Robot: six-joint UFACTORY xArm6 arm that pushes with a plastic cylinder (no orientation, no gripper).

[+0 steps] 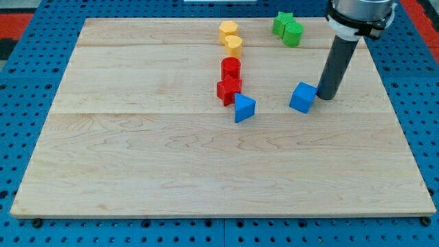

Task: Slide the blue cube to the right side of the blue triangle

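The blue cube (302, 97) lies right of the board's centre. The blue triangle (243, 108) lies to its left, about a cube and a half's width away, just below the red blocks. My tip (324, 96) rests on the board at the cube's right side, touching it or nearly so. The dark rod rises from there toward the view's top right.
A red cylinder (231, 67) and a red star-like block (228, 89) stand just above the triangle. Two yellow blocks (230, 38) lie above them. Two green blocks (287, 28) lie near the top edge. The wooden board (206, 171) sits on a blue pegboard.
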